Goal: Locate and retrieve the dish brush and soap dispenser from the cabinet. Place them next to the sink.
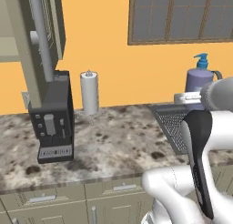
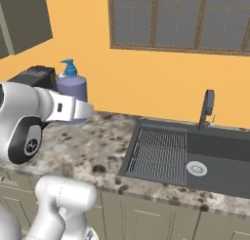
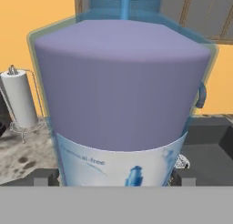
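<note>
Upright now, the soap dispenser is standing between wide-spread jaws above the counter.
From the right, it is hovering left of the sink, pump pointing up; up close, its label is facing the hand, long axis vertical.

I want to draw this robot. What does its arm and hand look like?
The glossy white, rounded arm has a dark grey joint band with a round cap bearing a small white mark. Its gripper has two small, square dark grey fingertips.
</note>
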You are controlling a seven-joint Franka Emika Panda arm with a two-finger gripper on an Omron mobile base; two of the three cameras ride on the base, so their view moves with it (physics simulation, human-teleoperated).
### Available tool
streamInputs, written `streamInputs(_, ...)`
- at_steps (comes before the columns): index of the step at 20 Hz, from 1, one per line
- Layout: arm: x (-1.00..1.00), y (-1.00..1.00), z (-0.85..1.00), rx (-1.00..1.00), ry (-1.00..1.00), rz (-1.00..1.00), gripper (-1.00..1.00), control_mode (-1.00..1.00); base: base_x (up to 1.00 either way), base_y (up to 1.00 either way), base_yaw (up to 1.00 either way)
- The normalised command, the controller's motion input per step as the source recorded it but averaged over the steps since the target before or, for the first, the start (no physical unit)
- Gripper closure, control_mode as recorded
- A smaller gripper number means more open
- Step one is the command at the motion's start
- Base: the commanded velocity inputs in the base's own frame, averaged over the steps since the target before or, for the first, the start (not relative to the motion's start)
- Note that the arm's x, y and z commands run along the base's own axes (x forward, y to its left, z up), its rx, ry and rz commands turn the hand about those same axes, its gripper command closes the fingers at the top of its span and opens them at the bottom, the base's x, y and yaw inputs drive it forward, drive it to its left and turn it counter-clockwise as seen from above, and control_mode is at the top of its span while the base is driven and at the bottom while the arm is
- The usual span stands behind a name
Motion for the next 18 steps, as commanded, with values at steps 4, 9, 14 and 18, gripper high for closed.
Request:
streamInputs(4,0.69,-0.49,-0.31,0.06,-0.04,0.18,1.0,-1.0,0.0,0.0,0.0)
streamInputs(9,0.78,-0.23,-0.72,0.0,0.01,0.25,1.0,-1.0,0.0,0.0,0.0)
streamInputs(14,0.73,-0.09,-0.87,-0.02,0.01,0.29,1.0,-1.0,0.0,0.0,0.0)
streamInputs(18,0.62,-0.18,-0.7,0.0,0.0,0.28,1.0,-1.0,0.0,0.0,0.0)
